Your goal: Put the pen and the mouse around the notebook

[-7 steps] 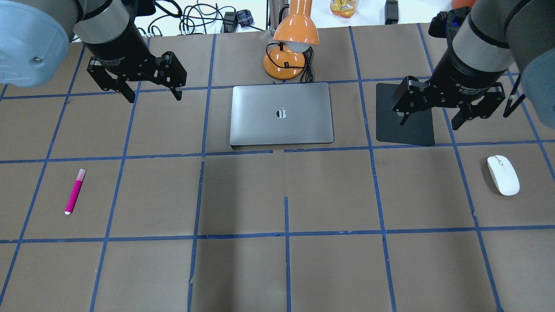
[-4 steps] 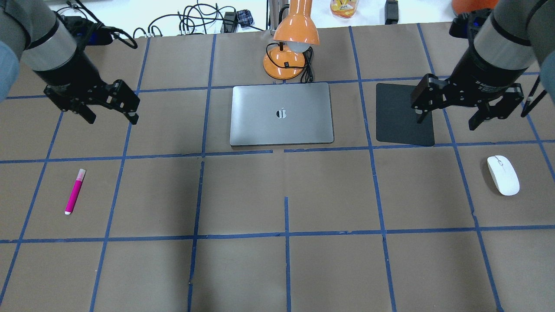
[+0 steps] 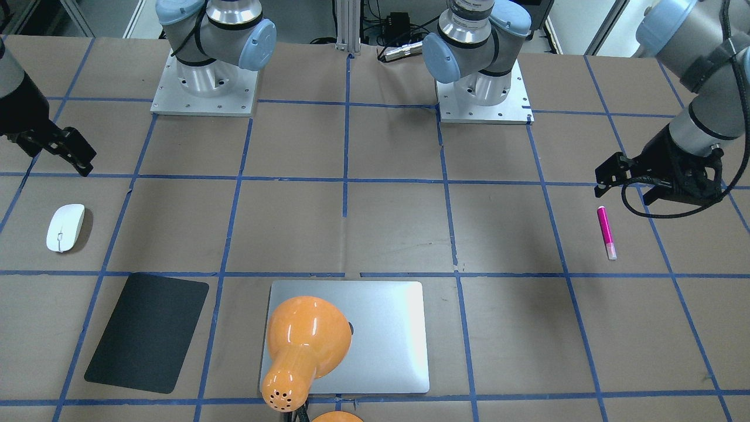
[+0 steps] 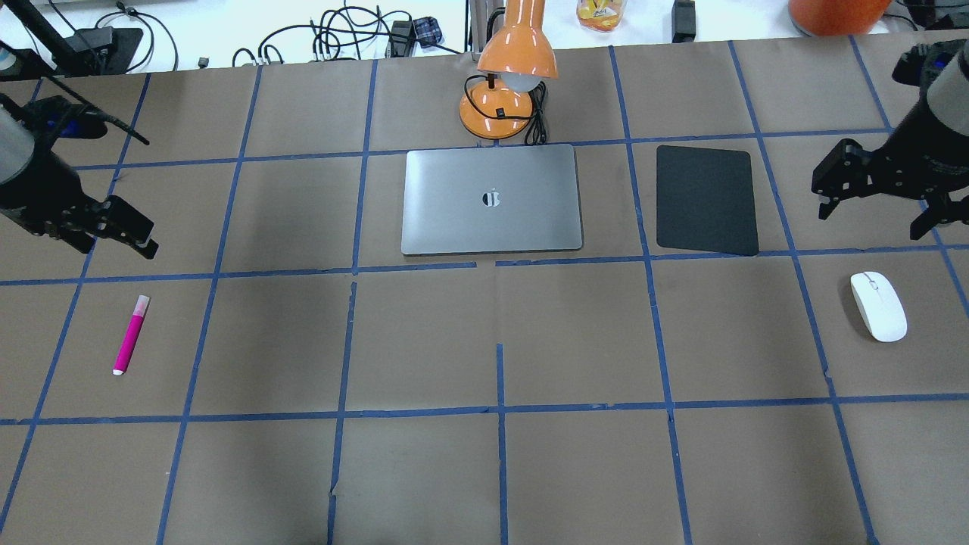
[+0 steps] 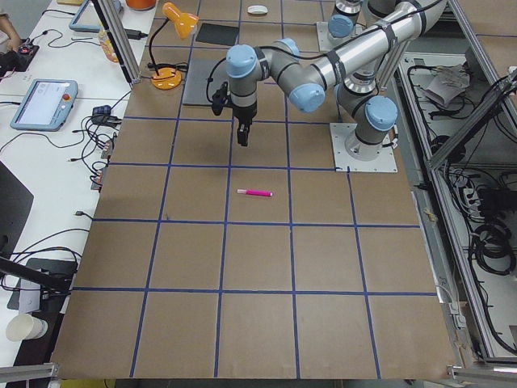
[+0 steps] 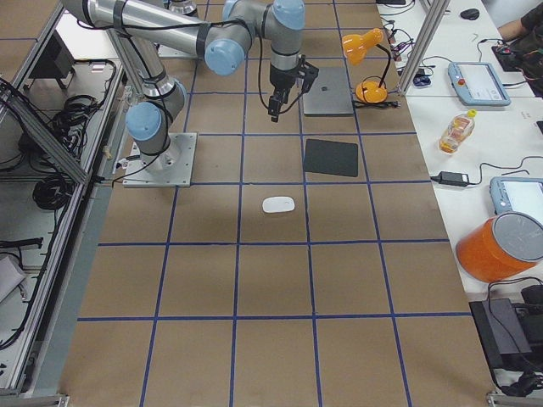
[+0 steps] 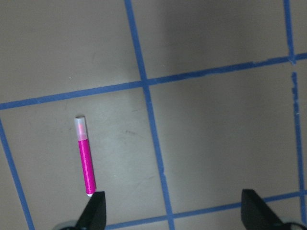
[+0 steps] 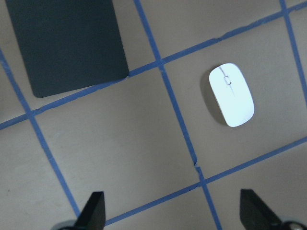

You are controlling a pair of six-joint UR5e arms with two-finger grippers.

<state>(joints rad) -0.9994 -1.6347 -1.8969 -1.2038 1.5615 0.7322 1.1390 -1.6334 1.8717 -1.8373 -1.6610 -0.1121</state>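
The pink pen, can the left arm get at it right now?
Probably yes. The left gripper hangs open just short of the pen, which lies alone with nothing over it or between them.

Left arm [image 3: 498, 55] and right arm [image 3: 199, 47] are showing silver-grey tube links with pale blue round joint caps [image 3: 261, 38], each bolting onto a square bare-metal base plate [image 3: 170, 101] with screw holes, and ending in a matte black left gripper [image 4: 113, 244] and right gripper [image 4: 870, 219], a black cable [image 3: 668, 215] looping off the left wrist.
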